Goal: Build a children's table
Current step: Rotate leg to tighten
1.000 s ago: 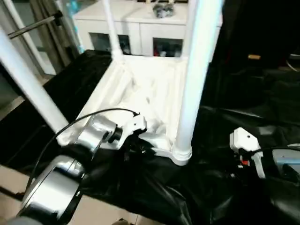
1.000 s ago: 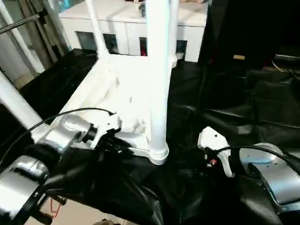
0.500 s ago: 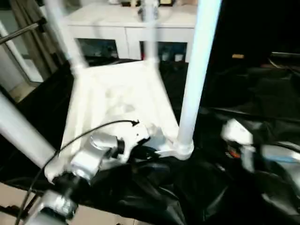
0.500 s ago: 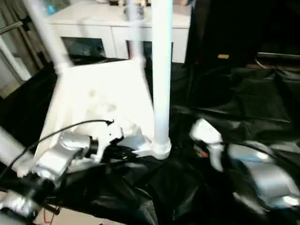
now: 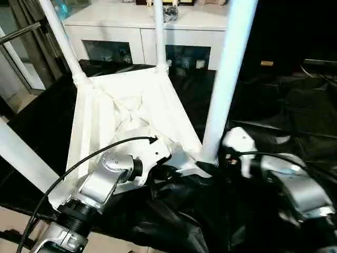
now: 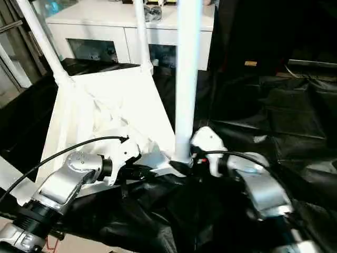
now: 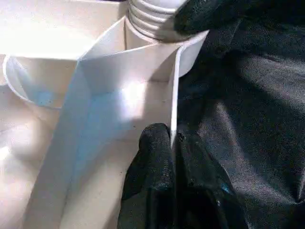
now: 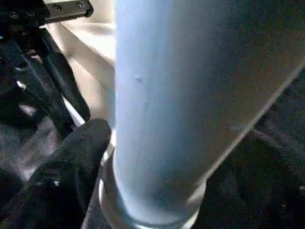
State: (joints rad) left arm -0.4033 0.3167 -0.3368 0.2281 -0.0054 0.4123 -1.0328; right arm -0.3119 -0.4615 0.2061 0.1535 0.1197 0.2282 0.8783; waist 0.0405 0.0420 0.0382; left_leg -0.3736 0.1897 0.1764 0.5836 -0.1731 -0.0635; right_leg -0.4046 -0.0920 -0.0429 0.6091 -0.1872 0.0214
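Note:
The children's table lies upside down: its white ribbed tabletop [image 5: 126,105] rests on black cloth with white legs standing up from the corner sockets. My left gripper [image 7: 172,139] is shut on the tabletop's thin front rim, close to the near right socket. The near right leg [image 5: 224,79] rises from that socket. My right gripper [image 5: 208,167] sits open at this leg's base, and one black finger [image 8: 81,143] lies against the leg's collar; the other finger is hidden behind the leg. Two far legs [image 5: 159,31] and a near left leg [image 5: 21,158] also stand.
Crumpled black cloth [image 5: 274,105] covers the work surface around the tabletop. A white cabinet with glass doors [image 5: 147,37] stands right behind the far legs. A metal pole [image 5: 21,32] juts in at the far left.
My right gripper has moved left from the open cloth to the base of the near right leg. The left gripper has stayed clamped on the rim, and the tabletop has turned.

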